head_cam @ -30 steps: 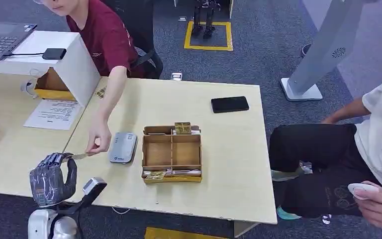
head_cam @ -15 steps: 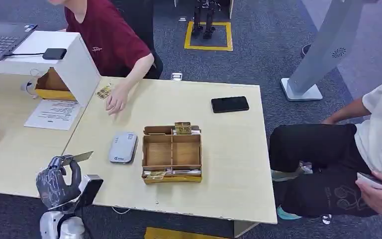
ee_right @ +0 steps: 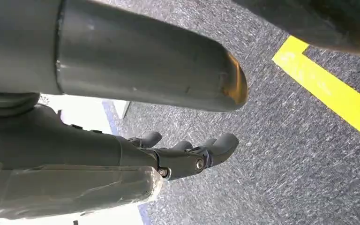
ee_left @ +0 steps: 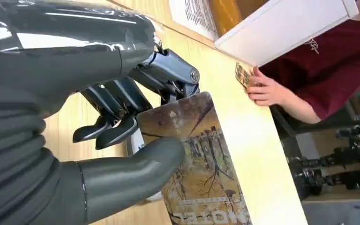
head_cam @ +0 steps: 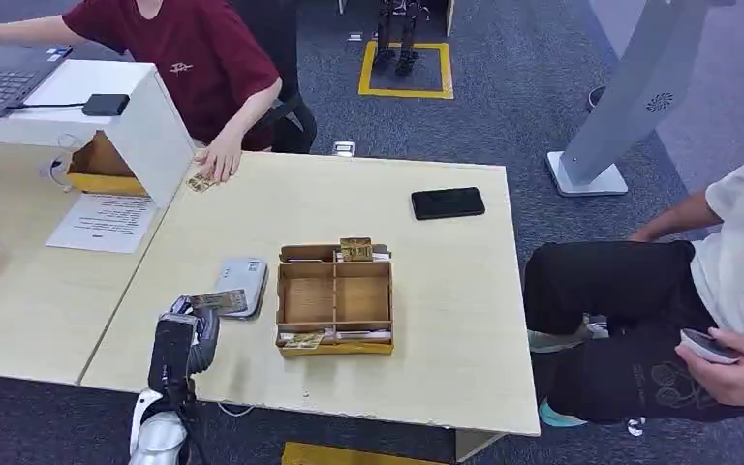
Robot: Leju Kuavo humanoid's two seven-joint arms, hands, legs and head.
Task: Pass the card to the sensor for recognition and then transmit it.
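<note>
One grey rounded card sensor (head_cam: 240,287) — one brown compartmented cardboard box (head_cam: 335,299) — one black flat phone (head_cam: 448,202), one printed paper sheet (head_cam: 105,222), two seated persons.

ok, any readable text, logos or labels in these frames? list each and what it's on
Picture card pinched in the left hand: large letters along one end, upside down and cut off, unreadable.
White printed sheet on the pale wooden table: lines too small.
Grey card reader: blue mark, too small.
Person's maroon shirt: small pale logo, illegible.
Nothing reads clearly.
</note>
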